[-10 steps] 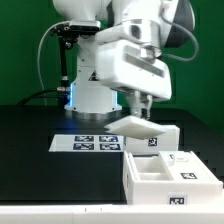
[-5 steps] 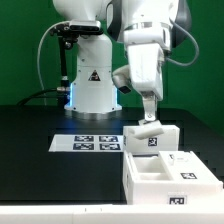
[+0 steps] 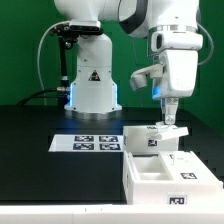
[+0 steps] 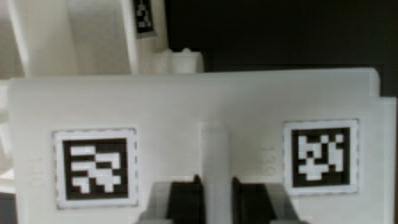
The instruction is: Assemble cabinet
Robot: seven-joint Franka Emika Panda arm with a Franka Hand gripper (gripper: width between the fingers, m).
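Observation:
My gripper holds a flat white cabinet panel at the top of a white cabinet block, which stands just behind an open white cabinet box piece at the exterior view's right. In the wrist view the panel fills the picture and shows two square tags. The dark fingers of my gripper are shut on a thin white rib of it. Another tagged white cabinet part shows behind it.
The marker board lies flat on the black table to the exterior view's left of the panel. The white robot base with a triangle sticker stands behind it. A green wall closes the back.
The arm's wrist has swung toward the exterior view's right and turned. The held panel stayed tilted and shifted slightly right, close behind the box piece.

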